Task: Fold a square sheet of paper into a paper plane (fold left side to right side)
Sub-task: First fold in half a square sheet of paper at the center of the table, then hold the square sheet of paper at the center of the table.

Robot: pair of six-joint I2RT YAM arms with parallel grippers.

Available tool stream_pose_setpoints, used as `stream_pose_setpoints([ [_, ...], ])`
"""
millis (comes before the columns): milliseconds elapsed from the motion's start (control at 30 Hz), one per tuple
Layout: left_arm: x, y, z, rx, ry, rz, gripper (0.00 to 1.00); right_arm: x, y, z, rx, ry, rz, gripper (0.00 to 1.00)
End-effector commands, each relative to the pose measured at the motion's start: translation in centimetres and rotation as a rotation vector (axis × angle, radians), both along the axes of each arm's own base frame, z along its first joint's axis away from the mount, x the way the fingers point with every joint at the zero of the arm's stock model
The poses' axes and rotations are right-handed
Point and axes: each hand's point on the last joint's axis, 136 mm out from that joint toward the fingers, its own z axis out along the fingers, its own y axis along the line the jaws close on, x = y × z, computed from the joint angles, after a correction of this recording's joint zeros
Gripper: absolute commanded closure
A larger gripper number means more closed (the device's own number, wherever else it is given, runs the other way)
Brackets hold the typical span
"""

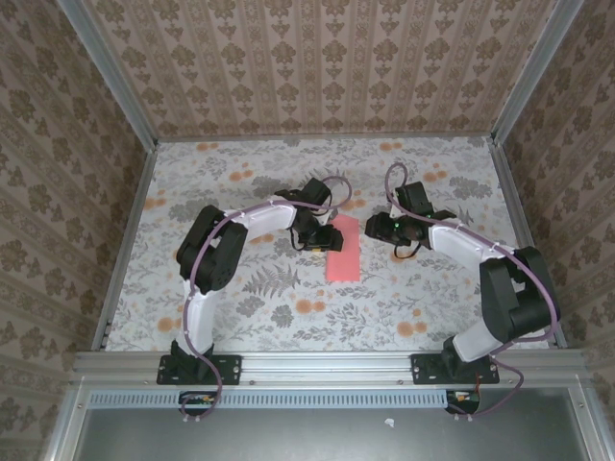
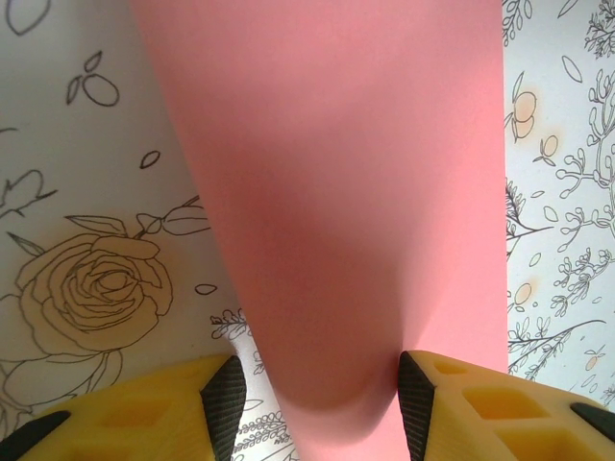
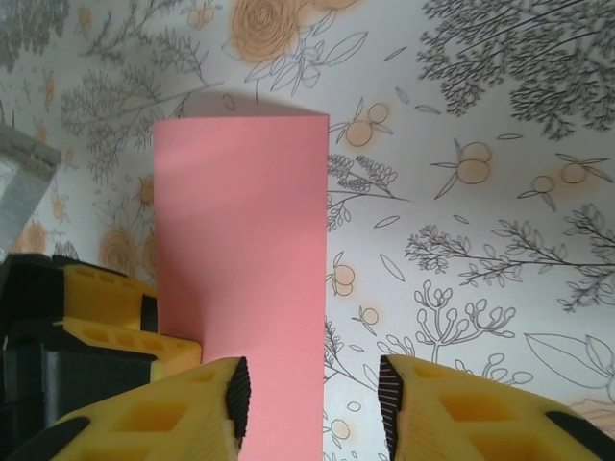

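The square sheet of paper [image 1: 343, 252] lies on the table folded in half, a narrow salmon-pink rectangle [image 3: 240, 259]. My left gripper [image 1: 315, 237] sits at the middle of its left edge. In the left wrist view a rounded, uncreased bulge of the paper [image 2: 356, 192] rises between the jaws of the left gripper [image 2: 322, 384]. The bulge touches the right pad [image 2: 416, 403] and a gap remains at the left pad, so the jaws stand open. My right gripper [image 1: 389, 230] hovers to the right of the sheet. Its open jaws [image 3: 312, 394] straddle the paper's right edge without touching it.
A floral cloth [image 1: 240, 298] covers the table. Patterned walls stand on three sides, with aluminium posts [image 1: 144, 125] at the corners and a rail [image 1: 317, 363] along the near edge. The left gripper's yellow fingers [image 3: 106, 307] show beside the paper in the right wrist view.
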Motion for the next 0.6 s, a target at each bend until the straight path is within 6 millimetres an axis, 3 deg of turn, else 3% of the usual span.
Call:
stream_pose_setpoints([
  [0, -1.7, 0.5, -3.5, 0.081, 0.053, -0.036, 0.49, -0.6, 1.2, -1.6, 0.038, 0.06, 0.036, 0.65],
  [233, -1.7, 0.5, -3.5, 0.083, 0.053, -0.035, 0.49, -1.0, 3.4, -3.5, 0.073, 0.132, 0.077, 0.84],
  [567, -1.8, 0.4, -3.5, 0.081, 0.051, -0.037, 0.49, -1.0, 4.7, -5.2, 0.072, 0.182, 0.103, 0.87],
])
